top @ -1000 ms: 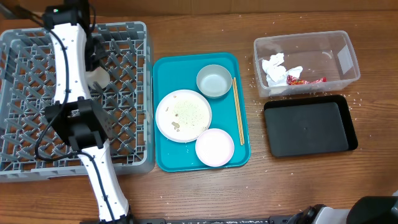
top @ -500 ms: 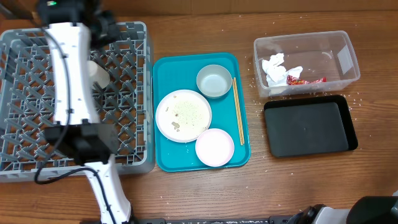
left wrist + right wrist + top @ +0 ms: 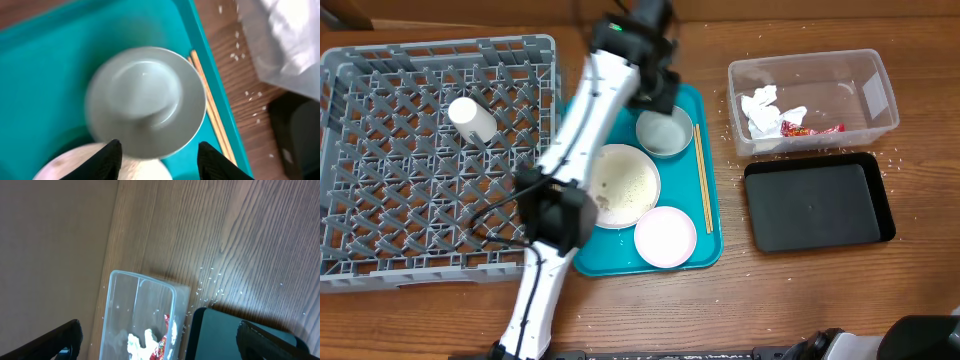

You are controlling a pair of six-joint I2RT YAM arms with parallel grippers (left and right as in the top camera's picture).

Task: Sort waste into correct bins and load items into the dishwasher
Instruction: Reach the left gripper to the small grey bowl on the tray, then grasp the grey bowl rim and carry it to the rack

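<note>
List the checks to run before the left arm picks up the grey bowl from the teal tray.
1. Left gripper open, empty: ok.
2. Grey bowl under its fingers, upright: ok.
3. Bowl empty: ok, though blurred.
4. Chopsticks clear of the bowl's rim: cannot tell; they lie right beside it.
5. Dish rack has free cells beside the white cup: ok.
6. Right gripper away from the teal tray: ok.

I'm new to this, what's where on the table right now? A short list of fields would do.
Rack: holds a white cup lying on its side
Teal tray: grey bowl, plate, pink dish, chopsticks
Clear tub: tissue, red wrapper
Left gripper: open, above the grey bowl, holding nothing
Right gripper: open, holding nothing
</note>
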